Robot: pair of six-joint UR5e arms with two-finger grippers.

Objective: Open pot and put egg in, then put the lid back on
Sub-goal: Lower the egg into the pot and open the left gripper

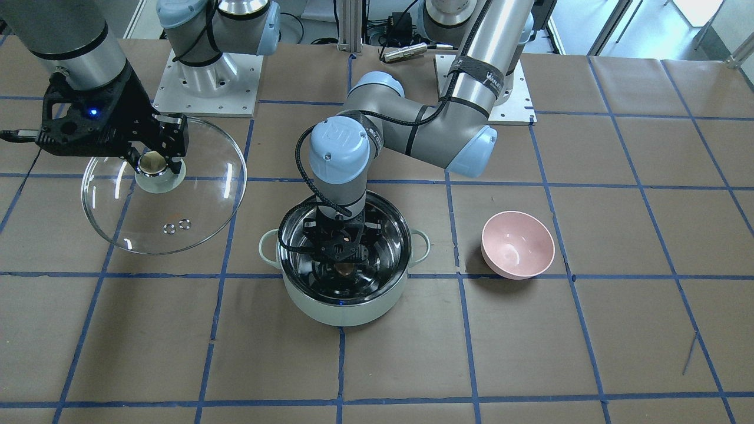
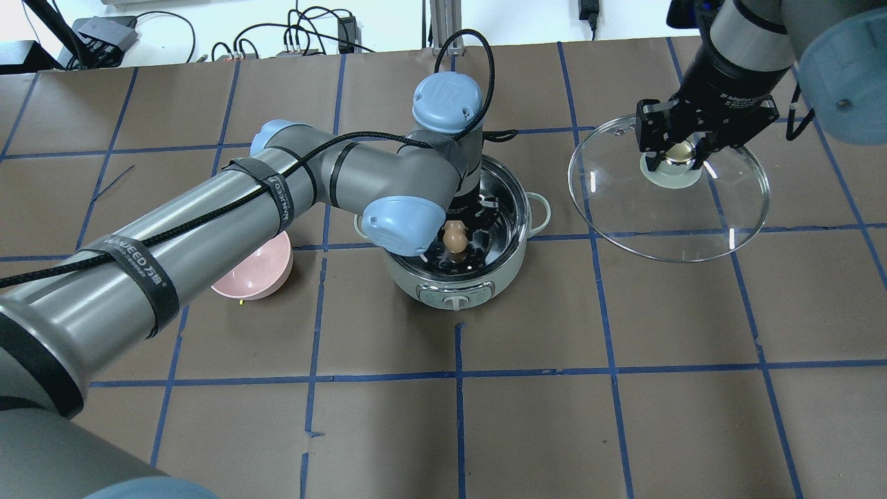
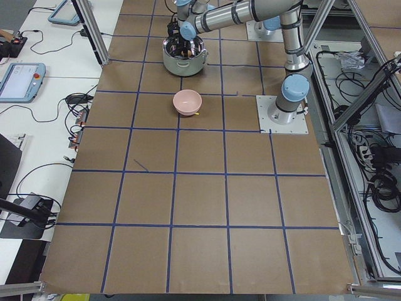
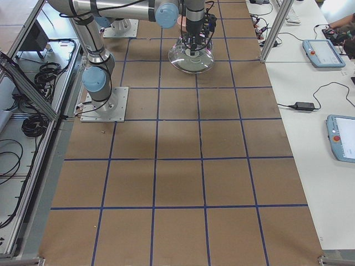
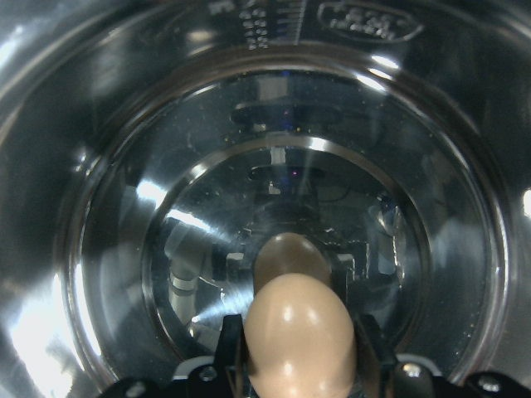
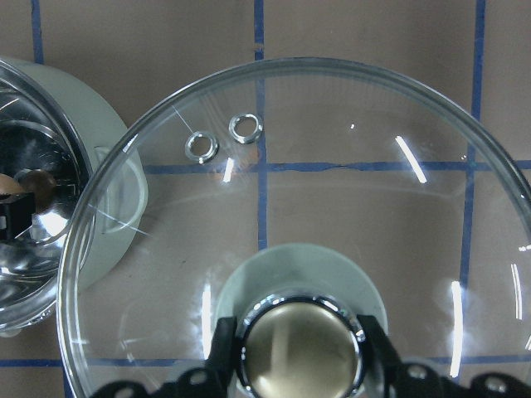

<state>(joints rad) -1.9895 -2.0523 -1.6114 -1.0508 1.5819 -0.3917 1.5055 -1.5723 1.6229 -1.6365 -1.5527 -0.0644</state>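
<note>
The mint-green pot (image 1: 330, 309) stands open at the table's middle, also in the overhead view (image 2: 537, 208). My left gripper (image 1: 343, 266) reaches down inside it, shut on the tan egg (image 2: 455, 238), which hangs just above the steel bottom (image 5: 303, 336). My right gripper (image 2: 678, 154) is shut on the brass knob (image 6: 299, 352) of the glass lid (image 1: 188, 206) and holds it level above the table, beside the pot. The lid's two vent rings (image 6: 222, 137) show through the glass.
An empty pink bowl (image 1: 517, 244) sits on the table on the pot's other side, also in the overhead view (image 2: 260, 274). The arm bases (image 1: 206, 82) stand at the robot's side of the table. Blue tape lines cross the brown table cover.
</note>
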